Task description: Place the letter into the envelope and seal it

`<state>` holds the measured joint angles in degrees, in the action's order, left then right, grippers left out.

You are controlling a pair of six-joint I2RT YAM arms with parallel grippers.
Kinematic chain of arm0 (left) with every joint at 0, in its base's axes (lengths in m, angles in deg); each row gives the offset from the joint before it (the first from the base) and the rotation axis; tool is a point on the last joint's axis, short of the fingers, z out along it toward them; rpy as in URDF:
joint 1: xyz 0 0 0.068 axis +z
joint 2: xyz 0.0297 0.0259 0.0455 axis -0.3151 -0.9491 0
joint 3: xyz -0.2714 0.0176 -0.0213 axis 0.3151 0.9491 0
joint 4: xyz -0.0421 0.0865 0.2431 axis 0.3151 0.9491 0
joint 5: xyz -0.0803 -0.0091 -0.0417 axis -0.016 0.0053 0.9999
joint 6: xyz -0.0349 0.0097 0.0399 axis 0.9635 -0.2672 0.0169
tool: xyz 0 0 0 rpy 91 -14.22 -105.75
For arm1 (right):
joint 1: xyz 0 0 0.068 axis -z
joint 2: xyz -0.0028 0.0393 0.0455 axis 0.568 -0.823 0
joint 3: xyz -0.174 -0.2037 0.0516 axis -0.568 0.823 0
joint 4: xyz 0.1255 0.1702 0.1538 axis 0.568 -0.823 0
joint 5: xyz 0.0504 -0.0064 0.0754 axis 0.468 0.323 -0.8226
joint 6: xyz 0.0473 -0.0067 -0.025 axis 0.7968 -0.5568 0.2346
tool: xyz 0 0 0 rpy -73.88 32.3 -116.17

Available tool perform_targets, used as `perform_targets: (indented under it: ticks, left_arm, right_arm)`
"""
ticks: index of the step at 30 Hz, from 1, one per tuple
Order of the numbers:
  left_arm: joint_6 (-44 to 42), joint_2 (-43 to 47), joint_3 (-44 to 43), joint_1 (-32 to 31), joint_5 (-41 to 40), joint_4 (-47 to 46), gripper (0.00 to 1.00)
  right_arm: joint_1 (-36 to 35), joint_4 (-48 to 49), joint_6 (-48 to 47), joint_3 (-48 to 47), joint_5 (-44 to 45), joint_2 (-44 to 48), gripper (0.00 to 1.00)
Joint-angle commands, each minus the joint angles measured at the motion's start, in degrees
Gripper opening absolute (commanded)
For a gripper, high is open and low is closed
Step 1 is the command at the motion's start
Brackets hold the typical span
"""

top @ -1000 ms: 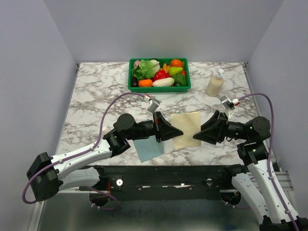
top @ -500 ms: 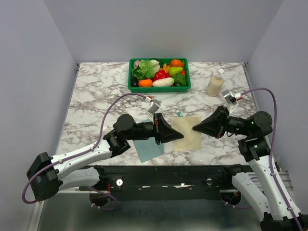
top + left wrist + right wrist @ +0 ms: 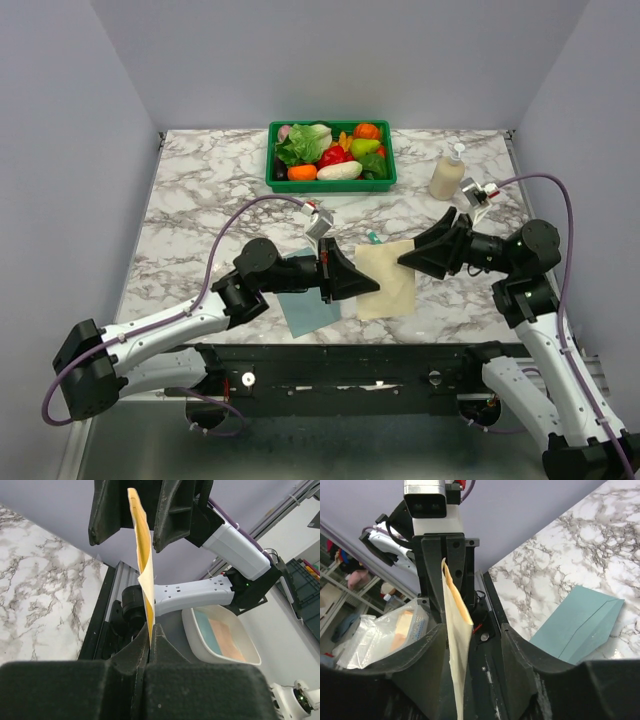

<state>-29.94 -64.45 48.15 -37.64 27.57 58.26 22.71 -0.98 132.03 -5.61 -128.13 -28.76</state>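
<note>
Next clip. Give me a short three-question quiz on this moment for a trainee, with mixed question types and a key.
1. True or false: the letter is already inside the envelope.
2. Which gripper is shut on the letter? A. left B. right C. both
3. Fill in: the envelope lies flat on the ___.
Key: 1 false. 2 A: the left gripper pinches the letter, and the right gripper stands open with a finger on either side of it. 3 table.
</note>
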Motion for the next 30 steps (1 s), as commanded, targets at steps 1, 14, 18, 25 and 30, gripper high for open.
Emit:
perform_targets:
  ticks: [1,14,18,25,30]
  left_arm:
    - [-1.77,0.69,-0.28,-0.07,-2.05,0.0,0.0]
    - [-0.27,-7.75,-6.34,3.62,2.69,-6.59,0.0]
    - [-0.36,-8.28,-6.35,3.62,3.92,-5.98,0.03]
    - [2.71,-6.97,-2.57,3.63,5.6,-10.54,0.55]
    - [4.38,-7.14,-1.86,3.54,6.74,-14.32,0.62]
  right_arm:
    - [0.03,-1.78,-0.38,0.6,-0.07,1.62,0.6]
    - [-0.05,-0.99,2.0,5.36,-1.49,6.72,0.01]
    - [-0.05,-3.45,0.59,3.51,0.7,7.25,0.0]
    - [-0.05,-4.42,2.08,2.63,3.53,5.85,0.01]
    - [-0.05,-4.16,2.44,2.72,4.23,6.19,0.0]
